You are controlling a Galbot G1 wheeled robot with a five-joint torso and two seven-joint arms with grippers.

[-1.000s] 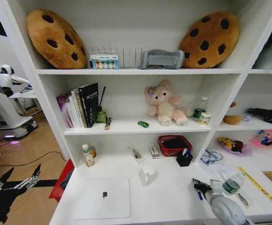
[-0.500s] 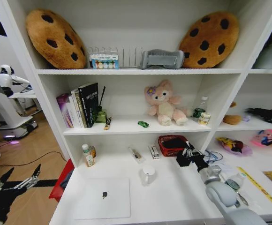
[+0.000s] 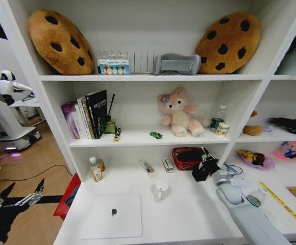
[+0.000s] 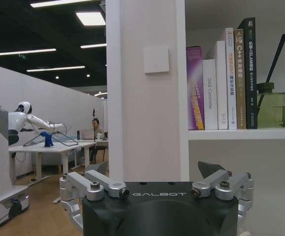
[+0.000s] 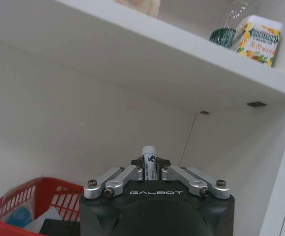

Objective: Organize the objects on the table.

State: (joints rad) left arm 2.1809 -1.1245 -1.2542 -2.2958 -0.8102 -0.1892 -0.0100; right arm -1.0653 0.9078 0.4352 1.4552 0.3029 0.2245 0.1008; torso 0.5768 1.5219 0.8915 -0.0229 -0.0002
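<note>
A: Right gripper (image 3: pixel 205 154) is up over the back of the table (image 3: pixel 189 214), just above the black pen holder (image 3: pixel 199 172) that stands beside the red basket (image 3: pixel 187 157), under the shelf edge.

B: And it's carrying something: the wrist camera has the fingers (image 5: pixel 128 173) pinched together on a pen (image 5: pixel 148 160), white cap end poking out between them, the red basket's rim low at one side.

A: Silver laptop (image 3: pixel 113 216) lies shut near the table's front edge, toward its left end. White cup (image 3: pixel 161 188) stands just to the right of the laptop's far right corner.

B: Tiny green toy car (image 3: pixel 155 135) sits on the middle shelf (image 3: pixel 138 138), close to its front edge, between the books (image 3: pixel 87 115) and the pink plush toy (image 3: pixel 178 115).

A: Clear bottle (image 3: pixel 217 118) with the green label stands at that shelf's right end, touching or nearly touching a small carton (image 3: pixel 222 129).

B: Left gripper (image 3: pixel 23 200) hangs off the table's left end, out over the wooden floor. Fingers (image 4: pixel 99 182) spread apart, holding nothing; its camera looks at the shelving's white upright (image 4: pixel 147 88) and the book spines.

A: Cookie cushions (image 3: pixel 61 41) lean in the top shelf's two back corners.
</note>
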